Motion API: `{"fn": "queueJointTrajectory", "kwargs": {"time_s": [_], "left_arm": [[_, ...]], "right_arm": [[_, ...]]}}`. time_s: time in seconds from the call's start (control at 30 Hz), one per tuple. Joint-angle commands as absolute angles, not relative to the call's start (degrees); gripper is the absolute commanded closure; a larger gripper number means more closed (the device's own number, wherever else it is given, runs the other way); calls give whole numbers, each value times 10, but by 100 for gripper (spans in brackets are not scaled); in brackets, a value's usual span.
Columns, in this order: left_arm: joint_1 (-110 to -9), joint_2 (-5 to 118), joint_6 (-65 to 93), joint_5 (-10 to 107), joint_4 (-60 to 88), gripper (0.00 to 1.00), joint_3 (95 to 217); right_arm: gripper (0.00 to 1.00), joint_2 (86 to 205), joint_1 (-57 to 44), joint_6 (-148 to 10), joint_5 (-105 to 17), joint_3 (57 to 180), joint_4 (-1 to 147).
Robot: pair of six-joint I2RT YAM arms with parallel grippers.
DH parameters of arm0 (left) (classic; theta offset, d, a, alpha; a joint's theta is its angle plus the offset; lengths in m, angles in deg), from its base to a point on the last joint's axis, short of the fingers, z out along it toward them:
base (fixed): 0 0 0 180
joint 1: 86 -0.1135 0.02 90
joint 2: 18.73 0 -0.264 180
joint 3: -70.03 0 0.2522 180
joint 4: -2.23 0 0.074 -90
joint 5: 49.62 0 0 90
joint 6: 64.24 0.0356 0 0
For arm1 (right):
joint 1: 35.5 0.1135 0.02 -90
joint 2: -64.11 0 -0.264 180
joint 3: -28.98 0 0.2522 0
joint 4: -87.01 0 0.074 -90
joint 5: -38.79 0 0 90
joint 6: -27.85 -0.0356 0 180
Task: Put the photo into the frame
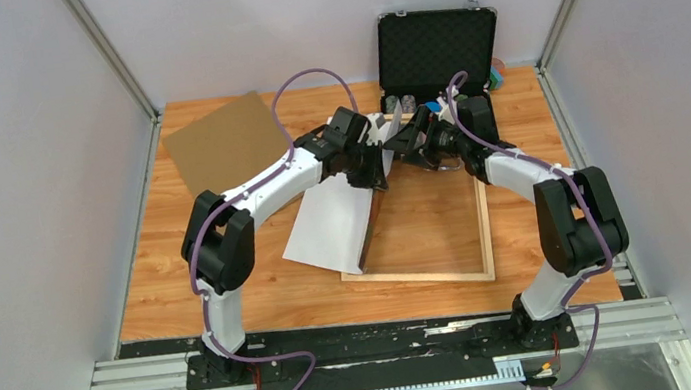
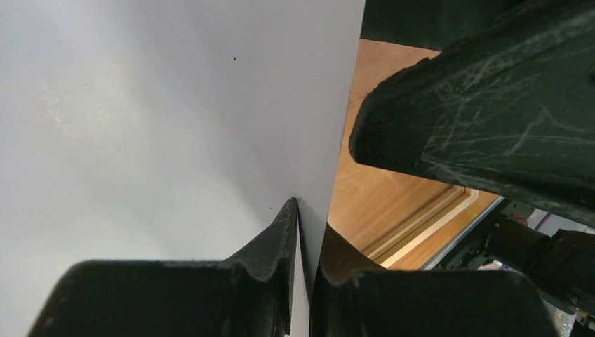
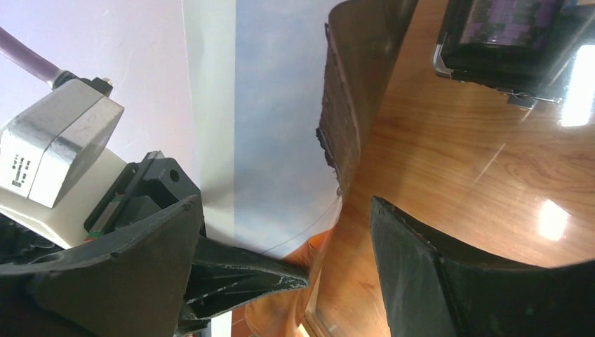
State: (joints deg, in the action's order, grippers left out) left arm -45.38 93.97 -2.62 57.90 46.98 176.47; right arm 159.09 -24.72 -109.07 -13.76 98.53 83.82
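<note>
frame (image 1: 423,277) lies flat on the table (image 1: 264,268), mid-table, long sides running away from the arm bases. table wood shows through the opening.

photo (image 1: 330,222): white back up, over the frame's left rail. its left part lies outside the frame on the table. its right edge is lifted above the frame's left side, so the sheet slopes up toward the frame's middle. right wrist view shows the printed side from below: pale sky and a dark patch.

left gripper (image 1: 373,166): above the frame's left side, about midway along it, at the lifted edge of the photo. left wrist view: its fingers (image 2: 266,260) stand close together with the photo's edge between them. the tip of one touches the white back and the other sits behind the sheet. a thin dark slit shows lower down beside the paper. reads as a narrow pinch on the photo.

right gripper (image 1: 403,142): above the frame's far rail, just right of the left gripper, tips nearly meeting it. jaws spread wide, nothing clamped. in its own view the photo's lifted edge and one left finger sit in the gap between them.

backing board (image 1: 225,140): brown, flat on the table, well to the far left of the frame, apart from it.

black case (image 1: 437,42): lid up, just beyond the frame's far rail.
</note>
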Motion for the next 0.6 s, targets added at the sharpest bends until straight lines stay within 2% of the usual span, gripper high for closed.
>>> {"fn": "queueJointTrajectory", "kwargs": {"time_s": [0.0, 0.23, 0.57], "left_arm": [[-447, 919, -34, 582, 451, 85, 1764], [-443, 923, -30, 583, 453, 80, 1767], [-431, 930, -32, 583, 457, 55, 1774]], "right_arm": [[14, 1593, -249, -1103, -123, 1010, 866], [15, 1593, -249, -1102, -121, 1011, 864], [16, 1627, -248, -1110, -104, 1027, 863]]}}
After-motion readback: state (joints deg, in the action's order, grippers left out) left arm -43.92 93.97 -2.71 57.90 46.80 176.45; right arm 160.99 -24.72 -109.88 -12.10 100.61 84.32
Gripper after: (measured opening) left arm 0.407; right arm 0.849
